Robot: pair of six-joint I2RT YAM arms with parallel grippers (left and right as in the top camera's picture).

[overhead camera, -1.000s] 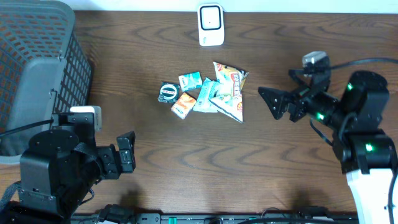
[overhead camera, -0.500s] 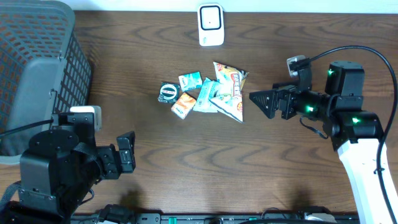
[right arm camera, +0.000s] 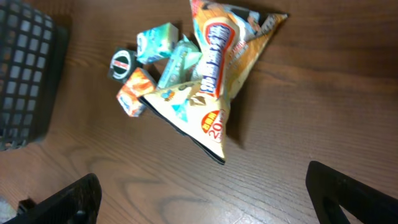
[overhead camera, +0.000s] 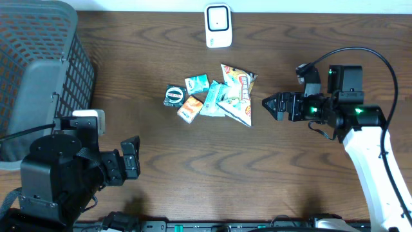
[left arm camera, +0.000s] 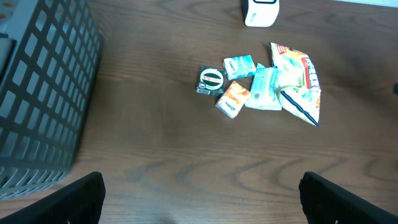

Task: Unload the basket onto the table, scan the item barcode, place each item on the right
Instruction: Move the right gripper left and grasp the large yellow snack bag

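Shows a heap of snack packets (overhead camera: 207,98) lying in the middle of the desk (overhead camera: 193,174), a white scanner (overhead camera: 218,26) beyond them, with the right pincer (overhead camera: 270,104) spread wide and empty just beside the chip bag (overhead camera: 238,95), and the left pincer (overhead camera: 132,159) equally wide, empty, near a grey basket (overhead camera: 32,71).

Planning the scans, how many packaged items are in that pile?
5: black packet leftmost, small teal packet up top, orange packet below it, pale teal pouch in the middle, big snack bag rightmost. Others may hide underneath.
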